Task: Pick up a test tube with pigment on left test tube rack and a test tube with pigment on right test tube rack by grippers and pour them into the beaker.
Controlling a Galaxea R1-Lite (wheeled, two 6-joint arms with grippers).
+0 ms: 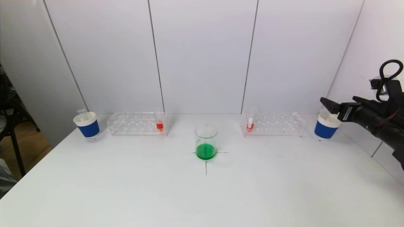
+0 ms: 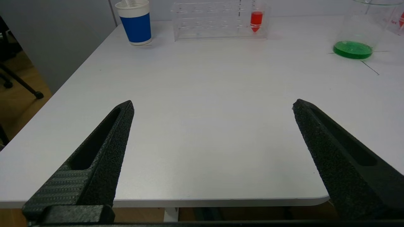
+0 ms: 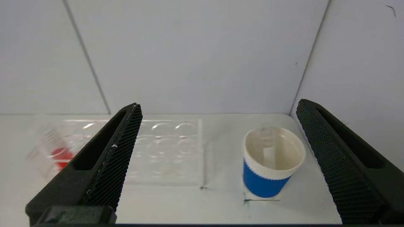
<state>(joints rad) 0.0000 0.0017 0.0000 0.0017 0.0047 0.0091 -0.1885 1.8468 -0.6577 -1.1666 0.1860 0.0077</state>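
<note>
A glass beaker (image 1: 205, 142) with green liquid stands on a cross mark at the table's middle. The clear left rack (image 1: 137, 123) holds a tube of red pigment (image 1: 159, 124) at its right end. The clear right rack (image 1: 273, 124) holds a tube of red pigment (image 1: 250, 124) at its left end. My right gripper (image 1: 336, 104) is open and empty, raised above the right blue cup (image 1: 327, 126); in its wrist view (image 3: 219, 104) the cup (image 3: 271, 164) lies between the jaws, farther off. My left gripper (image 2: 213, 102) is open and empty by the table's front edge, out of the head view.
A blue and white cup (image 1: 86, 125) stands left of the left rack, with a clear tube in it. The right cup also holds an empty clear tube (image 3: 268, 154). White walls close the back and right sides. A black stand leg (image 2: 19, 82) is off the table's left.
</note>
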